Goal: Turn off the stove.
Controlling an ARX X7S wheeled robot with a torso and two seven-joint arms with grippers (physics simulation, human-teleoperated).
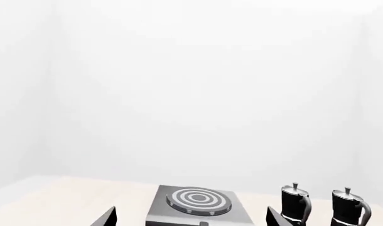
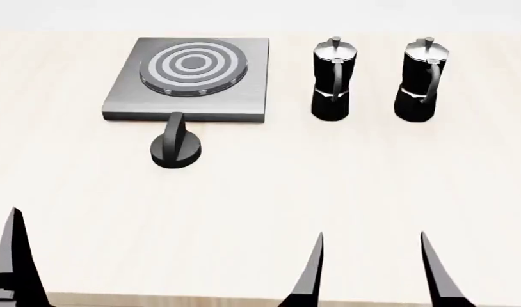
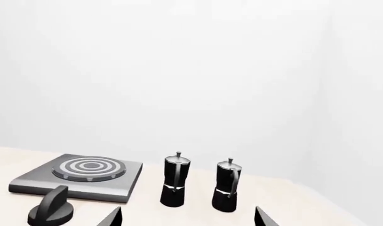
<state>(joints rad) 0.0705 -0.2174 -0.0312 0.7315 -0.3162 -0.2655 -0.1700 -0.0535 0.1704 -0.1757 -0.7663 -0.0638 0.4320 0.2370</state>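
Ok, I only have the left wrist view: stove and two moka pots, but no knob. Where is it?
Observer: The head view shows the knob on the table at the stove's front edge, the side facing the robot, about midway along it.
Operator: Is either arm on it?
Observer: No. The right gripper is well short of it, near the table's front edge, jaws open.
Operator: Are the pots crowding it?
Observer: No. The left moka pot and the right moka pot stand to the right of the stove, clear of the knob.
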